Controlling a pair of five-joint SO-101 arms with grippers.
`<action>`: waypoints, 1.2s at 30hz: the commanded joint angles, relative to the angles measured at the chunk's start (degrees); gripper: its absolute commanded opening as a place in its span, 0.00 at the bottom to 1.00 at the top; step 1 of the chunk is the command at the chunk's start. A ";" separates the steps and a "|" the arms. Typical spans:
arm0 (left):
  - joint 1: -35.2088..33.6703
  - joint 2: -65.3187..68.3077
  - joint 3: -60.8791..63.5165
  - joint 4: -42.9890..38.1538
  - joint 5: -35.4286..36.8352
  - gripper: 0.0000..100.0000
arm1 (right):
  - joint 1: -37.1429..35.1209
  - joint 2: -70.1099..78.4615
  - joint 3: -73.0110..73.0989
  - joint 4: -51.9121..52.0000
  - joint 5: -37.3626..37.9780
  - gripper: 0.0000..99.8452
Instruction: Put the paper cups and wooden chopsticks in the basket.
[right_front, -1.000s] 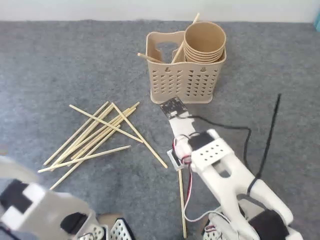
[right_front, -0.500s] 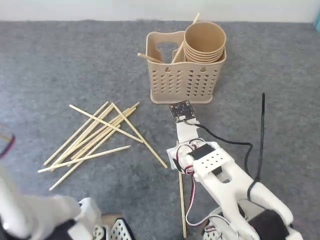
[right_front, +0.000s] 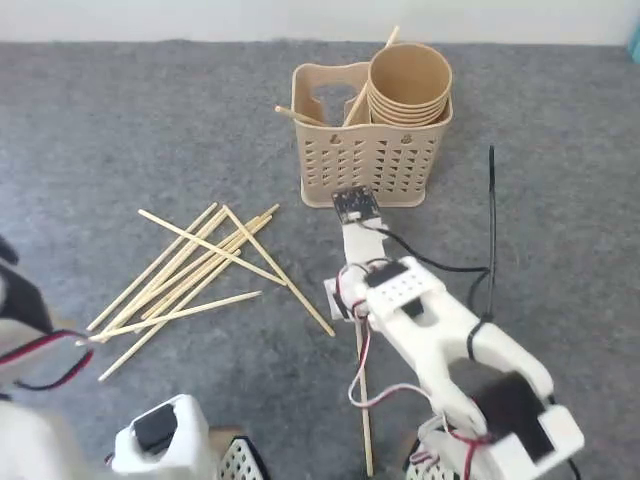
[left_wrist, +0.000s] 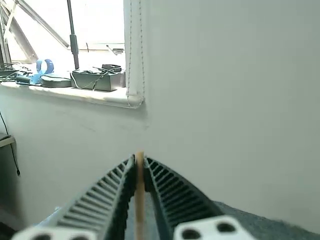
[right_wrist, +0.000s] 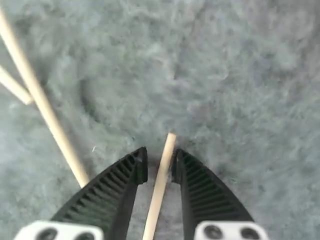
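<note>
Chopsticks (right_front: 190, 265) lay scattered left of the basket (right_front: 370, 165), paper cups (right_front: 408, 90) stacked inside it. Left gripper (left_wrist: 139, 161) pinched a raised stick (left_wrist: 139, 200); right gripper (right_wrist: 159, 161), slightly spread, straddled a flat stick (right_wrist: 154, 212) on the carpet (right_wrist: 235, 75).

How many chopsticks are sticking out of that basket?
2. One chopstick leans up beside the stacked paper cups; another pokes out over the opposite rim of the basket. Others may be hidden inside.
</note>
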 joint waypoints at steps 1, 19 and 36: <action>0.09 -4.22 9.80 -6.33 -1.05 0.01 | 1.01 1.71 -2.90 1.10 -1.32 0.05; 0.09 -20.13 42.77 -38.86 5.01 0.01 | 3.30 -33.89 9.93 9.10 1.76 0.01; 20.66 -19.25 49.54 -70.07 15.82 0.01 | 8.66 -98.59 38.86 6.46 3.52 0.01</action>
